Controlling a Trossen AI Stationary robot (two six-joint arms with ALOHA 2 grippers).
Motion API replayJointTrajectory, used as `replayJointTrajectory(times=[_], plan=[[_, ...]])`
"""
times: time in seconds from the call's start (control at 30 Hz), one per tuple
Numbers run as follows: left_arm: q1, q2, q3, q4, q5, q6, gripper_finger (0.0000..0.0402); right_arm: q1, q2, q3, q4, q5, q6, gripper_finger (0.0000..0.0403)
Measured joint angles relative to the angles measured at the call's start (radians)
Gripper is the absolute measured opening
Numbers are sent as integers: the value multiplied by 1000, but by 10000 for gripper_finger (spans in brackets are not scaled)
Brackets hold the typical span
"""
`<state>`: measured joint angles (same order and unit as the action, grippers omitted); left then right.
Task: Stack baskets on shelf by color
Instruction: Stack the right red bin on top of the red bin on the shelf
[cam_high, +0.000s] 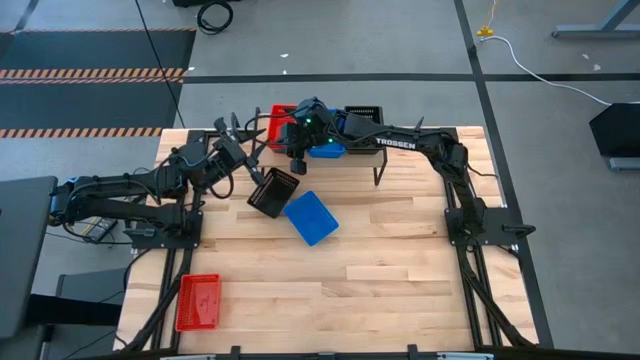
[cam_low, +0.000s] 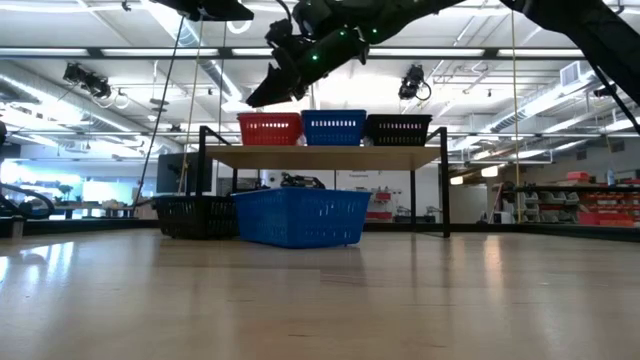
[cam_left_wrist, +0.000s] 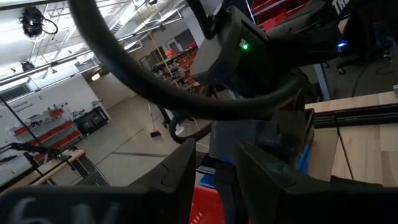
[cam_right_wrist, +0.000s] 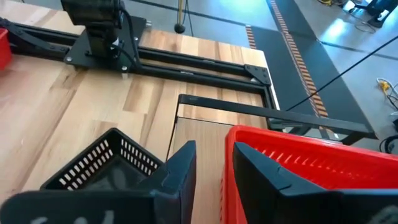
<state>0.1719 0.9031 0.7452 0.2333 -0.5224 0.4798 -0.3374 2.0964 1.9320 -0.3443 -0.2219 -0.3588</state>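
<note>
The shelf (cam_low: 320, 157) stands at the table's far middle and carries a red basket (cam_low: 270, 128), a blue basket (cam_low: 333, 127) and a black basket (cam_low: 398, 128) side by side on their bases. My right gripper (cam_right_wrist: 211, 180) is open, over the red basket's (cam_right_wrist: 298, 168) edge, with both fingers still above the rim. My left gripper (cam_left_wrist: 217, 180) hovers level just left of the shelf, open and with nothing in it. A black basket (cam_high: 273, 192) and a blue basket (cam_high: 311, 217) rest on the table in front of the shelf. My right gripper comes slanting down from the table's right and hovers above the red basket's wall (cam_right_wrist: 227, 155), whose base rests on the shelf top (cam_right_wrist: 199, 124). Neither finger touches the wall.
Another red basket (cam_high: 198, 300) lies at the table's near left corner. The two arms are close together at the shelf's left end, with cables hanging between them. The near middle and right of the tabletop (cam_high: 400, 280) hold no objects.
</note>
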Motion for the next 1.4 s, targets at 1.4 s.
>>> replayJointTrajectory(times=[1.4], plan=[[0,-238,0,-220,-19,-91,118,-7,108,407,-434,197,46,201]])
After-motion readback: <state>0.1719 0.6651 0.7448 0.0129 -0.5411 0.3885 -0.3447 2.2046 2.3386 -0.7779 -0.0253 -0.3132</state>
